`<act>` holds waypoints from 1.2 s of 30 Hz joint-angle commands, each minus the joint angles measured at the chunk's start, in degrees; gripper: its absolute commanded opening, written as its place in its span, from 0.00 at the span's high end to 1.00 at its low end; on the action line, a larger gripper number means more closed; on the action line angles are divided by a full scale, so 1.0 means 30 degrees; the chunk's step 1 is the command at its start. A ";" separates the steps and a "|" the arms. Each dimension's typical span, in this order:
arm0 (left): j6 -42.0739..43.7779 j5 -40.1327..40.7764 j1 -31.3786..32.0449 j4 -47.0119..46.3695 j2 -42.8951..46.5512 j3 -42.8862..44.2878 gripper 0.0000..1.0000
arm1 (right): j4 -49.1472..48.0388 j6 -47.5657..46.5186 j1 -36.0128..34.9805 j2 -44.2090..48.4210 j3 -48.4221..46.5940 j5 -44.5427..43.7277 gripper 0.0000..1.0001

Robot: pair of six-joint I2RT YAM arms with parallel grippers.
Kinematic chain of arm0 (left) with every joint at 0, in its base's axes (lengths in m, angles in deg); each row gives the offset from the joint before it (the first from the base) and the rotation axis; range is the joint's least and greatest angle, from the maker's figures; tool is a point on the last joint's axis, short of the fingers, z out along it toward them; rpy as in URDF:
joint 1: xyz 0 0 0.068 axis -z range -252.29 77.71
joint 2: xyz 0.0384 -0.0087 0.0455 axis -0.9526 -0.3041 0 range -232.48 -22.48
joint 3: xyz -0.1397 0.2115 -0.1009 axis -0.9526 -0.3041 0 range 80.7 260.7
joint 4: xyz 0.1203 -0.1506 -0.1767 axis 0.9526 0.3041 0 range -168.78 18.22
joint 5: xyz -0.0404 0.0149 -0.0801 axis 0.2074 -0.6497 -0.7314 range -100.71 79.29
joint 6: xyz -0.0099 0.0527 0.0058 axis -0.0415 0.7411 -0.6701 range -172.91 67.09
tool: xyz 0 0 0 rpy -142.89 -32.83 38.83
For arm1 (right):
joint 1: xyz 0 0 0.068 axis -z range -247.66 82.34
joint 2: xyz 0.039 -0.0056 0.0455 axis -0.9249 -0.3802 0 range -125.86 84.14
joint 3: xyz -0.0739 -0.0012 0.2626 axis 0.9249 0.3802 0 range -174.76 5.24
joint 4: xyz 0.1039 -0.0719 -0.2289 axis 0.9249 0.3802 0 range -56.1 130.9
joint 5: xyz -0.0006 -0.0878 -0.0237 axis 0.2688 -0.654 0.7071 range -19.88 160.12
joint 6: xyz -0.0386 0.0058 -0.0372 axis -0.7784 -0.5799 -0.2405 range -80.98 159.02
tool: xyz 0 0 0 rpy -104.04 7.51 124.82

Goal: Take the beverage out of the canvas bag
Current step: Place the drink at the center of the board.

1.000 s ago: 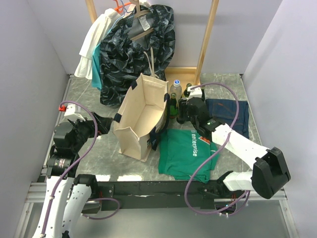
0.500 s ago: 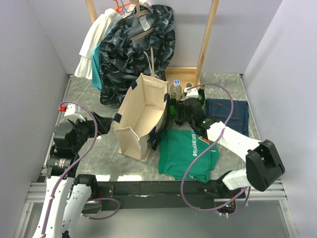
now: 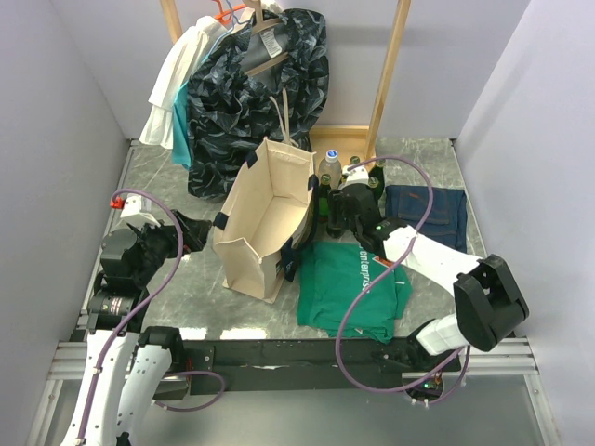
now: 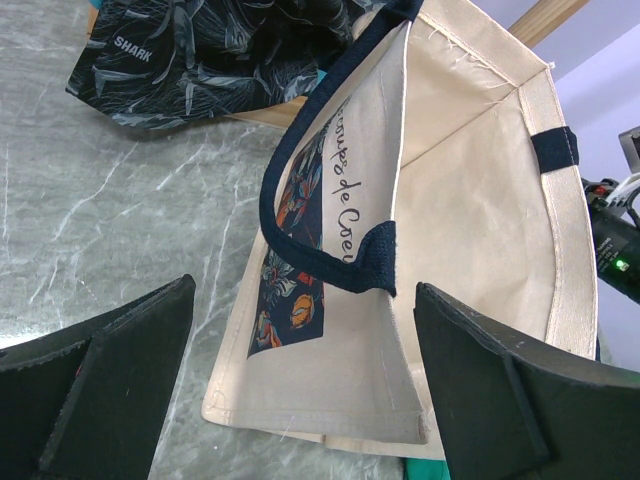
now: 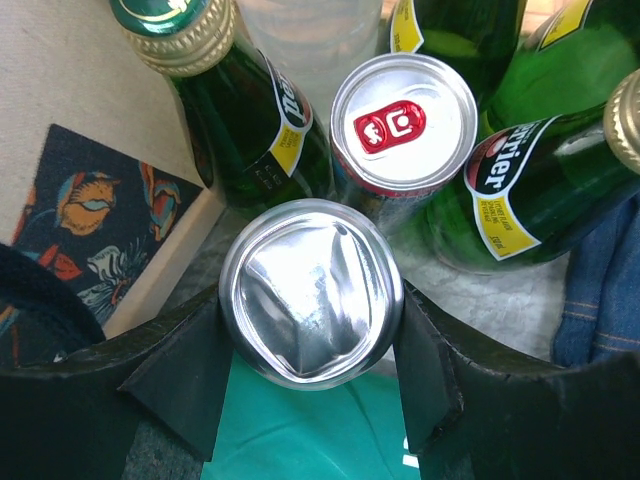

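On the table (image 3: 177, 279), centre: bag (image 3: 265, 209) stands open-mouthed; its inside looks bare from above.
Right of bag: shirt (image 3: 353, 288) lies flat; bottles (image 5: 250, 120) and a red-tab can (image 5: 402, 122) crowd just beyond it.
Beverage: silver can (image 5: 312, 290), outside the bag, beside its printed corner, over the shirt's edge.
Right gripper (image 5: 312, 305): pinching the silver can, one finger on each side.
Left gripper (image 4: 300, 380): spread wide, facing the bag's side, holding nothing.
Step, judged: set the can upright on bare table between shirt and bottles, then release.
Room: tight toward bottles and bag; open toward the near edge, so withdraw that way.
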 commanded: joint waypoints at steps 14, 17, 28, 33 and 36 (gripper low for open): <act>-0.0298 -0.0320 -0.0085 -0.0431 -0.0106 -0.0035 0.04 | -0.1094 0.0511 -0.0121 -0.1098 -0.1872 -0.0709 0.93; -0.0298 -0.0320 -0.0085 -0.0460 -0.0106 -0.0035 0.04 | -0.1094 0.0511 -0.0179 -0.1070 -0.1872 -0.0738 0.83; -0.0298 -0.0350 -0.0085 -0.0460 -0.0164 -0.0064 0.04 | -0.0801 0.0482 -0.0179 -0.0807 -0.2018 -0.0680 0.50; -0.0298 -0.0349 -0.0085 -0.0460 -0.0135 -0.0065 0.04 | -0.0742 0.0482 -0.0209 -0.0718 -0.1931 -0.0768 0.42; -0.0269 -0.0349 -0.0085 -0.0460 -0.0135 -0.0065 0.03 | -0.0597 0.0482 -0.0179 -0.0689 -0.2018 -0.0885 0.39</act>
